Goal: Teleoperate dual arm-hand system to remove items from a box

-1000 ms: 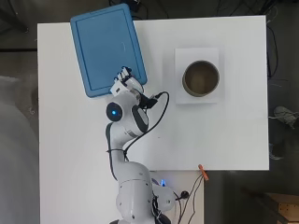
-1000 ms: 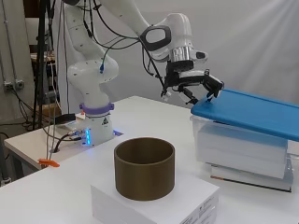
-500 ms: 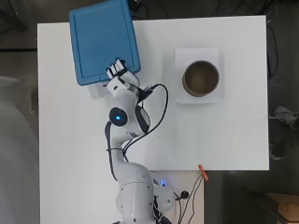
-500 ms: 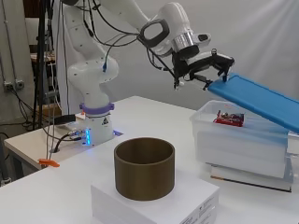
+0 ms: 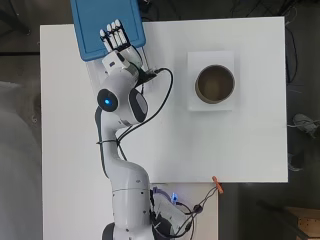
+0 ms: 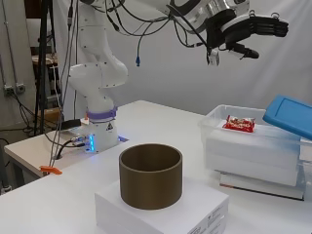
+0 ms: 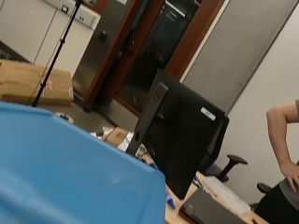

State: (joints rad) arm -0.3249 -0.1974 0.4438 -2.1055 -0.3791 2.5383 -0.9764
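Note:
A clear plastic box (image 6: 246,146) stands at the table's far side with a red packet (image 6: 239,124) lying in it. Its blue lid (image 6: 291,115) is partly off the opening and rests tilted at the box's far end. In the overhead view the blue lid (image 5: 90,25) lies at the top left and hides most of the box. My hand (image 6: 253,28) hovers high above the box, open, fingers straight, holding nothing. From overhead the hand (image 5: 116,42) is over the lid's near edge. The wrist view shows the lid (image 7: 70,177) and the room behind.
A brown cylinder (image 6: 150,174) stands on a white carton (image 6: 161,209) at the table's right in the overhead view, where the cylinder (image 5: 214,84) is well apart from the arm. The clear box sits on a flat white slab (image 6: 258,184). An orange clip (image 5: 216,183) lies at the near edge.
The hand has risen away from the lid's edge. The lid has slid further off the box, and the red packet inside is now fully uncovered.

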